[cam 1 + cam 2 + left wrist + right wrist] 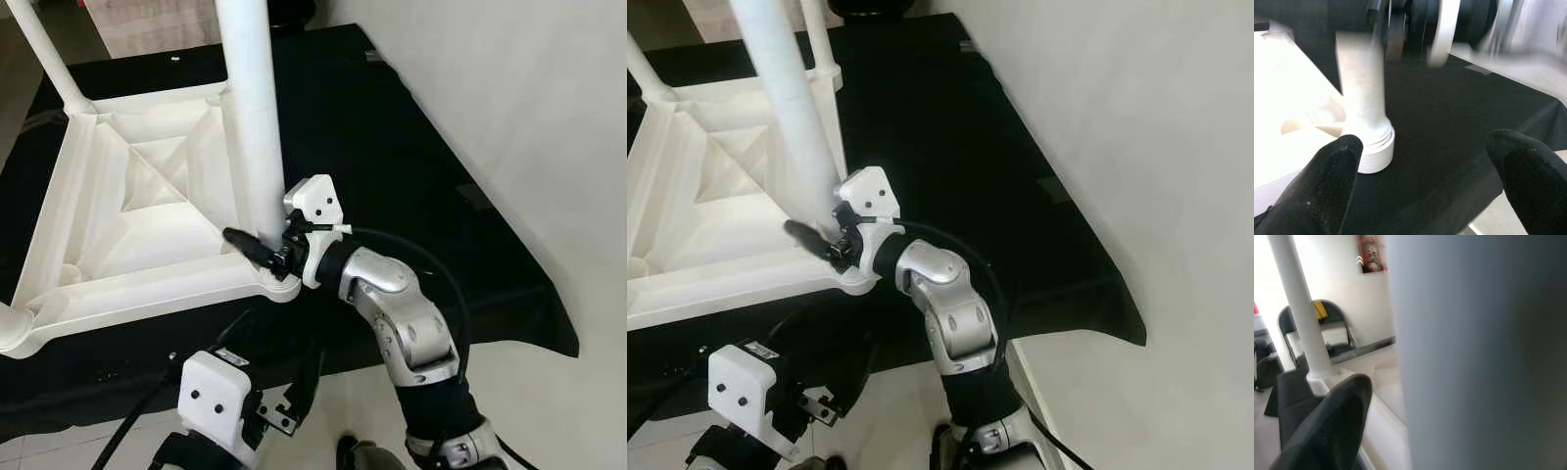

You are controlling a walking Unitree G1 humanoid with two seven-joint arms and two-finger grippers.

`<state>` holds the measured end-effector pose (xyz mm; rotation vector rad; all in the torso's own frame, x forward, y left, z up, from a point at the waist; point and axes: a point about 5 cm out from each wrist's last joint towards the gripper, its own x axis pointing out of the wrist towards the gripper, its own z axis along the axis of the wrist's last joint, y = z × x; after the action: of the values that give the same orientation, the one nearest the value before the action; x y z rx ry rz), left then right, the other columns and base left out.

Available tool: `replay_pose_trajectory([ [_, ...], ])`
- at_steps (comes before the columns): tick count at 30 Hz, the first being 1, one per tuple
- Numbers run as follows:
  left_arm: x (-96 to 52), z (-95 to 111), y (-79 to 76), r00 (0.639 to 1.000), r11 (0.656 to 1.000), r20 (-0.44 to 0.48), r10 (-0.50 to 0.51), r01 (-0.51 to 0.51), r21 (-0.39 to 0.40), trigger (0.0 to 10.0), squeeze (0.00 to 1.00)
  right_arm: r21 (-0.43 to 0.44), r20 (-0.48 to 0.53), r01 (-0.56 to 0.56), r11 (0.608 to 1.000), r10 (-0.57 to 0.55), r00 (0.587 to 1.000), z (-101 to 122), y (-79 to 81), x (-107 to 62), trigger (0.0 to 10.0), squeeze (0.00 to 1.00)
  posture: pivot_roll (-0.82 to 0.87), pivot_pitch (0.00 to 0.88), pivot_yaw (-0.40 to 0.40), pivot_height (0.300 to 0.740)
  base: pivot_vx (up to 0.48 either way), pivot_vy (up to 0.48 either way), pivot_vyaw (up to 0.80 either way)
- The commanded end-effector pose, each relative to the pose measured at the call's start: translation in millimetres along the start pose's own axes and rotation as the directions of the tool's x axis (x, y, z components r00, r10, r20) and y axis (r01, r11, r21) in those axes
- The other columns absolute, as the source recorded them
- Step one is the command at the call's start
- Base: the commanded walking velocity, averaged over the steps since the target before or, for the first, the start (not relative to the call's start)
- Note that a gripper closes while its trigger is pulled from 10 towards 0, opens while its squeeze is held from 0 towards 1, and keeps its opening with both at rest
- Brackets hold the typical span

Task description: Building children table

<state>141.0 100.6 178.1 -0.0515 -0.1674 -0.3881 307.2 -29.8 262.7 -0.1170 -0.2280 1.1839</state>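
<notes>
A white plastic children's table lies upside down on a black cloth. A thick white leg stands upright in its near right corner socket. My right gripper is open at the base of this leg, and one black finger shows on the leg's left side. In the right wrist view the leg is very close beside one finger. My left gripper is open, lower down by the cloth's front edge, facing the leg's base.
More legs stand at the far corners. The near left corner rests on the cloth. A pale bare surface runs along the right of the cloth. A dark folding chair stands beyond the table.
</notes>
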Motion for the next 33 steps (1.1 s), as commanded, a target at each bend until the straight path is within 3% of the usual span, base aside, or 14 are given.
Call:
replay_pose_trajectory([
  [1, -1.9, -6.3, 0.3, 0.999, 1.0, -0.032, 0.002, -0.003, -0.003, 10.0, 0.0, -0.01, 0.034, -0.114, 0.993, 0.114, 0.993, 0.7, -0.5, -2.8, 10.0, 1.0, 0.0, 0.228, -0.016, 0.74, 0.0, 0.0, 0.0],
  [3, -2.0, -6.6, 0.3, 0.999, 1.0, -0.033, 0.003, -0.004, -0.002, 10.0, 0.0, -0.033, 0.023, -0.189, 0.981, 0.19, 0.981, 3.8, -9.0, -8.3, 10.0, 1.0, 0.01, 0.231, -0.017, 0.74, 0.0, 0.0, 0.0],
  [5, -2.1, -6.6, 0.3, 0.999, 1.0, -0.033, 0.004, -0.004, -0.002, 10.0, 0.0, -0.035, 0.022, -0.197, 0.98, 0.198, 0.98, 4.0, -9.9, -8.8, 10.0, 1.0, 0.01, 0.231, -0.017, 0.74, 0.0, 0.0, 0.0],
  [6, -2.5, -7.0, 0.3, 0.999, 1.0, -0.034, 0.004, -0.004, -0.002, 10.0, 0.0, -0.029, 0.004, -0.257, 0.966, 0.257, 0.966, 3.5, -18.6, -14.7, 10.0, 1.0, 0.01, 0.231, -0.016, 0.74, 0.0, 0.0, 0.0],
  [9, -3.0, -7.2, 0.1, 0.999, 1.0, -0.036, 0.005, -0.005, -0.002, 10.0, 0.0, -0.032, -0.014, -0.289, 0.957, 0.289, 0.957, 2.7, -26.8, -19.3, 10.0, 1.0, 0.02, 0.23, -0.017, 0.74, 0.0, 0.0, 0.0],
  [10, -3.6, -7.4, -0.1, 0.999, 1.0, -0.038, 0.005, -0.005, -0.002, 10.0, 0.0, -0.027, -0.037, -0.338, 0.941, 0.337, 0.941, 0.4, -34.8, -25.0, 10.0, 0.53, 0.02, 0.233, -0.015, 0.74, 0.0, 0.0, 0.0],
  [12, -3.9, -7.4, -0.2, 0.999, 1.0, -0.039, 0.005, -0.005, -0.002, 10.0, 0.0, -0.019, -0.045, -0.372, 0.928, 0.371, 0.927, -0.6, -38.6, -28.0, 10.0, 0.53, 0.02, 0.233, -0.015, 0.74, 0.0, 0.0, 0.0],
  [13, -4.6, -7.5, -0.2, 0.999, 1.0, -0.04, 0.005, -0.005, -0.002, 10.0, 0.0, 0.0, -0.054, -0.404, 0.915, 0.403, 0.914, -2.3, -42.6, -30.0, 10.0, 0.0, 0.03, 0.237, -0.014, 0.74, 0.0, 0.0, 0.0],
  [21, -7.4, -6.5, -2.0, 0.999, 1.0, -0.047, 0.006, -0.006, -0.001, 10.0, 0.0, 0.059, -0.076, -0.489, 0.87, 0.492, 0.867, -10.4, -51.8, -25.5, 10.0, 0.0, 0.04, 0.242, -0.011, 0.74, 0.0, 0.0, 0.0],
  [22, -7.8, -6.1, -2.5, 0.999, 1.0, -0.049, 0.007, -0.007, -0.001, 10.0, 0.0, 0.067, -0.075, -0.495, 0.866, 0.499, 0.863, -12.5, -52.4, -23.7, 3.0, 0.0, 0.04, 0.242, -0.011, 0.74, 0.0, 0.0, 0.0],
  [23, -8.2, -5.6, -2.9, 0.999, 1.0, -0.049, 0.007, -0.007, -0.001, 10.0, 0.0, 0.076, -0.077, -0.501, 0.862, 0.506, 0.859, -15.1, -52.9, -22.3, 0.0, 0.0, 0.05, 0.245, -0.012, 0.74, 0.0, 0.0, 0.0],
  [30, -9.0, -4.0, -3.7, 0.999, 1.0, -0.05, 0.013, -0.013, -0.002, 10.0, 0.0, 0.096, -0.081, -0.524, 0.846, 0.531, 0.843, -20.3, -54.5, -21.8, 0.0, 0.0, 0.05, 0.244, -0.016, 0.74, 0.0, 0.0, 0.0],
  [33, -8.7, -3.6, -4.0, 0.999, 1.0, -0.049, 0.014, -0.014, -0.003, 10.0, 0.0, 0.086, -0.086, -0.506, 0.858, 0.513, 0.854, -21.8, -57.5, -25.2, 0.0, 0.0, 0.04, 0.238, -0.018, 0.74, 0.0, 0.0, 0.0],
])
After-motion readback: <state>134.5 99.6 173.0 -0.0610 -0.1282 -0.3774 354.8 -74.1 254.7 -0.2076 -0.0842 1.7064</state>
